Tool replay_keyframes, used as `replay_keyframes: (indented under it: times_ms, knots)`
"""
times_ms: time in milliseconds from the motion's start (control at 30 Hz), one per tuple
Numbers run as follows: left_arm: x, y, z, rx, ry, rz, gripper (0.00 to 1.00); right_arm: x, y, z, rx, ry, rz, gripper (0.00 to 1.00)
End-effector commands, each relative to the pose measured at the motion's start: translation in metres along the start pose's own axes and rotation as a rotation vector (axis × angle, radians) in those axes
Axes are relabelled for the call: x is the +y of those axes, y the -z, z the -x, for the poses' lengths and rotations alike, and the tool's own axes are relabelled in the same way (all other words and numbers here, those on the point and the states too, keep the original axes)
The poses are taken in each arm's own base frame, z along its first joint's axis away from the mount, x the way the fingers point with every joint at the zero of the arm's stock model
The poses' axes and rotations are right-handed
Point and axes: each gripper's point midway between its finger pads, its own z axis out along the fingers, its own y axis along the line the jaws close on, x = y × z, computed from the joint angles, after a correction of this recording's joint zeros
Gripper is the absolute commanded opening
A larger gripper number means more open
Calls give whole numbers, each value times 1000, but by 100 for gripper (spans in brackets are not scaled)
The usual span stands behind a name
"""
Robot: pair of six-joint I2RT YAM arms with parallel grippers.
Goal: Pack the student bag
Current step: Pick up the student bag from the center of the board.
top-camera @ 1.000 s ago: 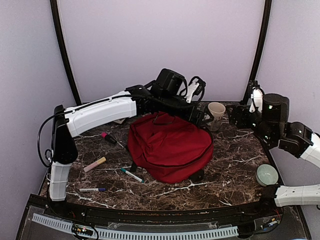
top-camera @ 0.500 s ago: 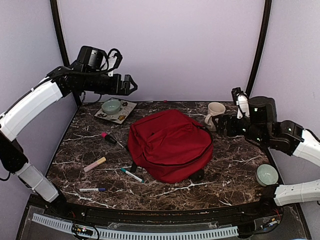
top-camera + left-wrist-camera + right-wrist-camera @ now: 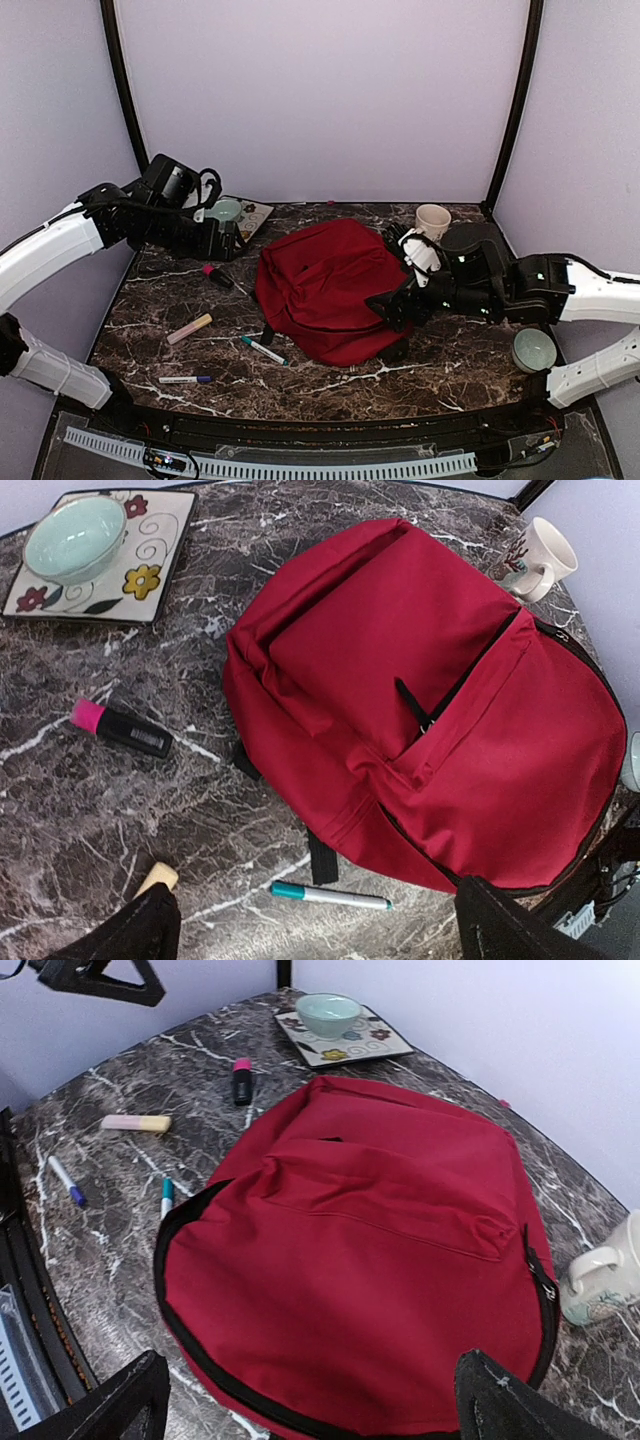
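One student bag (image 3: pixel 335 290), red, lies mid-worktop. Four markers (image 3: pixel 264 350) left of it. Bowl (image 3: pixel 223 211) on far-left plate (image 3: pixel 150 555); second bowl (image 3: pixel 533 349) near right. One mug (image 3: pixel 432 220) far right. Left fingers (image 3: pixel 140 930) and right fingers (image 3: pixel 130 1400) spread wide.

student bag (image 3: pixel 335 290) mid-table, pens (image 3: pixel 264 350) left, mug (image 3: pixel 432 220) behind

Nothing here can be read as a word, number or brand mark. The black highlighter with a pink cap (image 3: pixel 122 729), left of the large red fabric backpack (image 3: pixel 420 710), carries a pale label with print too small to make out. The cream ceramic mug (image 3: pixel 538 555), past the backpack's far right corner, bears a blurred reddish mark.
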Motion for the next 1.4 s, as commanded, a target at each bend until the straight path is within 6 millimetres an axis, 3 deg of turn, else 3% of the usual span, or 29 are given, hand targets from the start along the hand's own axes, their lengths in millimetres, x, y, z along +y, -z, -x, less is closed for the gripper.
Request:
replay_keyframes:
  times_ms: [0,200,467,733,800,900,1067,1167,1367]
  knots:
    - [2,14,-23,57,112,-28,98,45,9,24,-77,101,172,100]
    - [9,15,-47,151,150,0,91,87,-1,6,-16,224,275,100]
    - [9,29,-57,157,186,-26,90,95,-41,-9,47,351,227,100]
    - [15,31,-72,158,219,-30,89,108,-81,-3,68,413,218,97]
    - [15,30,-75,163,228,-30,89,106,-90,-10,96,401,214,89]
    - [17,27,-79,171,237,-28,88,101,-100,-23,147,378,198,59]
    - [17,21,-84,183,240,-31,88,94,-100,-42,209,377,184,38]
    - [16,16,-83,188,236,-33,88,91,-92,-44,212,382,196,2]
    - [9,7,-75,193,218,-49,88,74,-69,-36,205,391,160,0]
